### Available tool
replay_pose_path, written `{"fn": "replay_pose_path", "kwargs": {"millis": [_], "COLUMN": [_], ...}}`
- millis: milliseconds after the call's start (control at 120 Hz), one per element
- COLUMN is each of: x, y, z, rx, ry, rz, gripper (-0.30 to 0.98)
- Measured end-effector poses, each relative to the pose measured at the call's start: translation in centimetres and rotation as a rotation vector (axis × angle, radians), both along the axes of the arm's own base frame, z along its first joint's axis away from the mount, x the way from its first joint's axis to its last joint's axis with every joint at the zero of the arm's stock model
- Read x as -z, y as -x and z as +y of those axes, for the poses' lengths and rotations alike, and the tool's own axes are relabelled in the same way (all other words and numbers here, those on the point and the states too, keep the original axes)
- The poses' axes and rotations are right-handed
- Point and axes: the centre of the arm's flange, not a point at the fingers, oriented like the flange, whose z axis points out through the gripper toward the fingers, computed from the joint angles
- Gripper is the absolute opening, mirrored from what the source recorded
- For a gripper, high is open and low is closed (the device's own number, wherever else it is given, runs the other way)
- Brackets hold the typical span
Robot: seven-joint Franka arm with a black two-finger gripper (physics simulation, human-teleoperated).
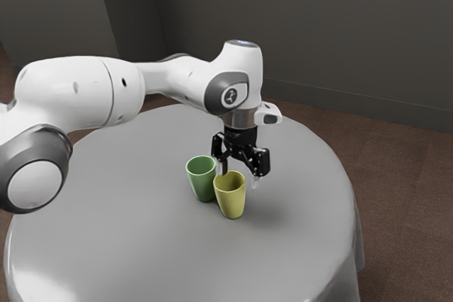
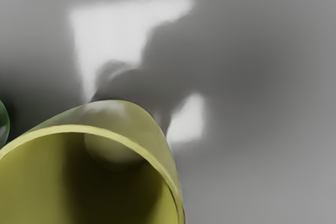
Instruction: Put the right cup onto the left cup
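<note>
Firstly, one claw (image 1: 239,174): fingers spread well apart, hold of nothing. Yellow cup (image 1: 231,201), presumably the right one: upright on the worktop (image 1: 120,203), just below the claw; likely light, stiff, slightly slippery; best grasped across opposite walls, under the rim. Green cup (image 1: 202,185): upright beside the yellow, beyond it from the claw. Contents: none visible in either; yellow's bottom lies in shadow.
</note>
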Motion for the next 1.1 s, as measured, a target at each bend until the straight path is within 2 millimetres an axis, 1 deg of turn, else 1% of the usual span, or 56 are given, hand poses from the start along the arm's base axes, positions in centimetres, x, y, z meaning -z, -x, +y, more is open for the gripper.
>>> {"fn": "replay_pose_path", "kwargs": {"millis": [208, 425, 775, 842, 1100], "x": [1.1, 1.8, 3.6, 3.7, 3.7], "y": [-0.5, -0.3, -0.4, -0.4, -0.5], "z": [-0.4, -0.7, -0.5, -0.6, -0.5], "rx": [-0.020, -0.032, -0.053, -0.054, -0.063], "ry": [-0.005, -0.011, -0.020, -0.020, -0.020], "rz": [-0.002, 0.006, 0.020, 0.018, 0.012], "gripper": [0.69, 0.69, 0.68, 0.65, 0.45]}}
